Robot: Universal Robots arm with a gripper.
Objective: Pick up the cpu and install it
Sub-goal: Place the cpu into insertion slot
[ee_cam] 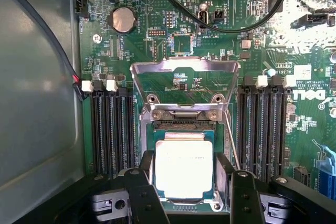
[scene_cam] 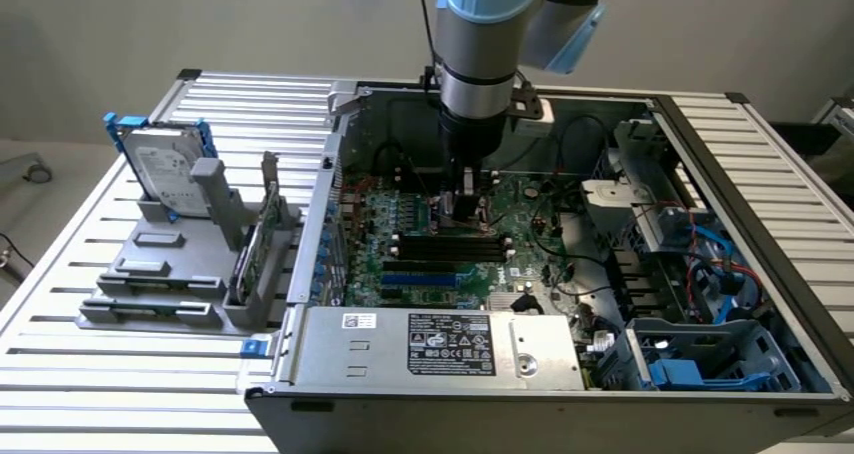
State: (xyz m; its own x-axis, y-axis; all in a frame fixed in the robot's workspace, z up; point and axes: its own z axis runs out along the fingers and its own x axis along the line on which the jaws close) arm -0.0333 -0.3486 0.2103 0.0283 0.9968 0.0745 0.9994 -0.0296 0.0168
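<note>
We see the claw [ee_cam: 185,162] mostly open, its fingers [ee_cam: 146,174] pressed on both cpu [ee_cam: 184,170] sides, holding it at the socket [ee_cam: 184,125]; load plate [ee_cam: 185,66] up.

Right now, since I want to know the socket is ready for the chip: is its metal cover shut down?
No, the metal cover stands flipped open behind the socket, leaving the chip bare.
</note>
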